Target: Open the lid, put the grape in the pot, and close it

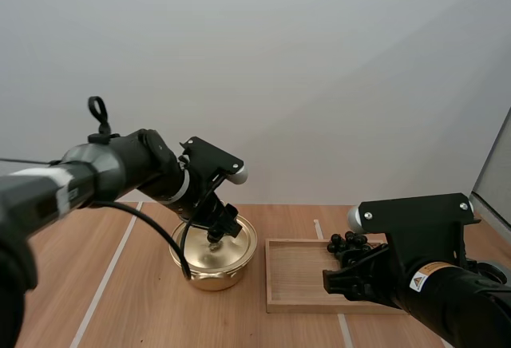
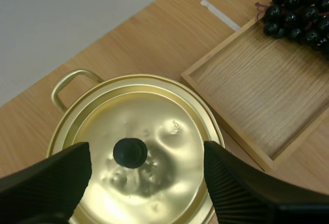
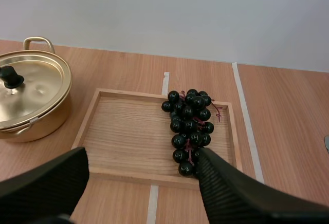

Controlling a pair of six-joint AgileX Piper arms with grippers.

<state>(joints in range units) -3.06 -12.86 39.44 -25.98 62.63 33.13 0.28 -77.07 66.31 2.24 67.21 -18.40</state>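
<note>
Left wrist view: the left gripper (image 2: 146, 154) is positioned wide open directly above the lid (image 2: 169, 106). The lid's round black knob (image 2: 129, 152) is seen between the ribbed fingers, slightly nearer one of them, so a straight descent is judged necessary before closure. The lid, of polished gold-coloured metal with shallow dents, is seated on the matching pot (image 1: 214, 274), to which the left arm is the nearer. The grapes (image 3: 190, 126), a glossy dark bunch on a reddish stem, are laid in the grained wooden tray (image 3: 128, 136), the long axis running away from the right gripper (image 3: 143, 158). That gripper is likewise spread wide, well above and short of the bunch's near end.
</note>
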